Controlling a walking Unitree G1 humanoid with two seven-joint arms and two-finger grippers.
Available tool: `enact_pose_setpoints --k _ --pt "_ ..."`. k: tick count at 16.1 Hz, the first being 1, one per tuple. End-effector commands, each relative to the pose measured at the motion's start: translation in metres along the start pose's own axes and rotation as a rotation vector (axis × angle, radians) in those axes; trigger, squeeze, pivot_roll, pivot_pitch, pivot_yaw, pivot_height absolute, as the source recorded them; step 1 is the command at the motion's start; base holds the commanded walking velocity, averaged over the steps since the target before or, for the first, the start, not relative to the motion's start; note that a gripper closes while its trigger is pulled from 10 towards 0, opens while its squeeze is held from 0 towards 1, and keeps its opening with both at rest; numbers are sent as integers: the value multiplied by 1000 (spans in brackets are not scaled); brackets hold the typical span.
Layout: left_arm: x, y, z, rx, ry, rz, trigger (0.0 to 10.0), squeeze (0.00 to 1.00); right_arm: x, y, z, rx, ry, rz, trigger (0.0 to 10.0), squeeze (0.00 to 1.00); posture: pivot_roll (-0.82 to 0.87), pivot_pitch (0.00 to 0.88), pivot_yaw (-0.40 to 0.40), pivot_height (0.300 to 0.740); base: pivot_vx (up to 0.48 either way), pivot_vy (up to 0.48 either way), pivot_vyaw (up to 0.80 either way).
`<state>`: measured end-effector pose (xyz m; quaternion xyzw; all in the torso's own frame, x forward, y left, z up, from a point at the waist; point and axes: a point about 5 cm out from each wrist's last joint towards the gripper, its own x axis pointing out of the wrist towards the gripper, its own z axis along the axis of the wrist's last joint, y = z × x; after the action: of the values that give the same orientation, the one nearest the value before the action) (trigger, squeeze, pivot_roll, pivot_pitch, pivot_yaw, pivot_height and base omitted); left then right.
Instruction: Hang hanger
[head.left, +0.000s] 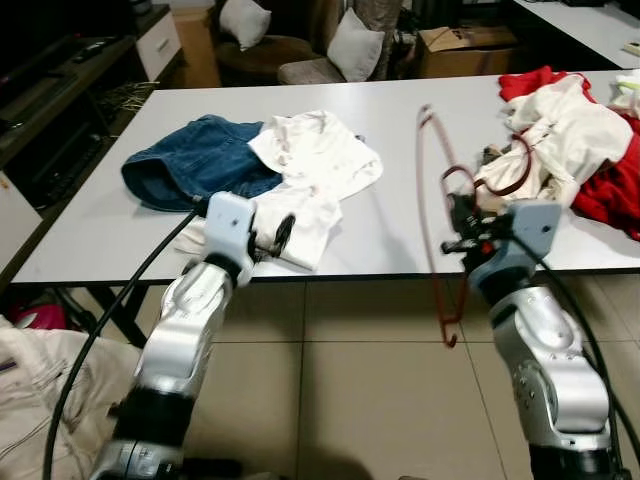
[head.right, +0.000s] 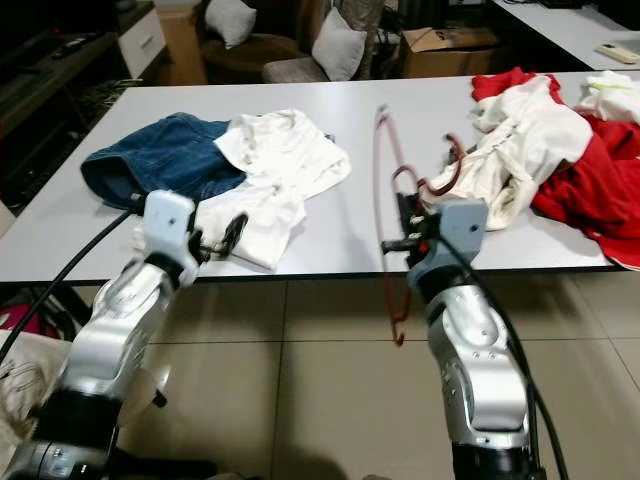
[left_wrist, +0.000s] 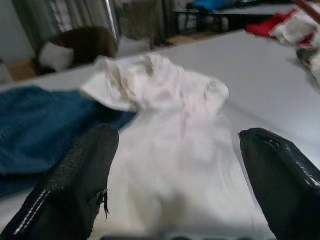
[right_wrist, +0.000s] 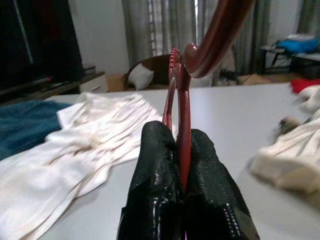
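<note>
Hanger gripped, not yet hung.
Dark red hanger (head.left: 432, 200) is pinched in the closed right gripper (head.left: 462, 232) at the table's (head.left: 400, 240) near edge, no rail visible; left gripper (head.left: 278, 236), fingers spread and empty, hovers beside the white shirt (head.left: 315, 160).

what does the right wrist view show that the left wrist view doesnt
Right wrist view: the right tool shut on the dark red plastic hanger, whose hook curves overhead; a cream crumpled garment lies to one side.

Left wrist view: the left tool open, its black fingers spread wide just above the cloth, holding nothing.

Both: the white wrinkled shirt, the blue denim garment beside it, the grey table top, and curtains with a brown chair behind.
</note>
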<state>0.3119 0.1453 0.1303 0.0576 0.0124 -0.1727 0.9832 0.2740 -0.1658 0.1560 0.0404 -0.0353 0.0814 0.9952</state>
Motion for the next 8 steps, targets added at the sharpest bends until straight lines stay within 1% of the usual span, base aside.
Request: enact_pose_setpoints --k 1,3,4,5,6,7,8 --pt "-2 3 0 21 14 -15 10000 0 -1 2 0 22 8 13 10000 0 -178 0 78 740 0 0 0" --pt "-6 10 -6 99 42 -77 10000 0 -5 6 -3 35 24 41 10000 0 -186 0 83 740 0 0 0" --pt "-8 14 -8 163 51 -116 10000 20 -6 6 -6 39 47 54 10000 0 -187 0 81 740 0 0 0" --pt "-9 17 -9 213 65 -163 10000 412 -6 6 -9 36 80 77 10000 0 -188 0 78 740 0 0 0" --pt "-10 17 -10 239 76 -188 10000 404 -6 6 -9 25 84 87 10000 0 -187 0 77 740 0 0 0" --pt "-12 20 -16 319 130 -259 10000 141 -5 6 -9 10 86 98 10000 0 -186 0 77 740 0 0 0" --pt "-12 21 -20 377 163 -287 10000 0 -4 6 -8 3 86 102 10000 0 -182 0 75 740 0 0 0"
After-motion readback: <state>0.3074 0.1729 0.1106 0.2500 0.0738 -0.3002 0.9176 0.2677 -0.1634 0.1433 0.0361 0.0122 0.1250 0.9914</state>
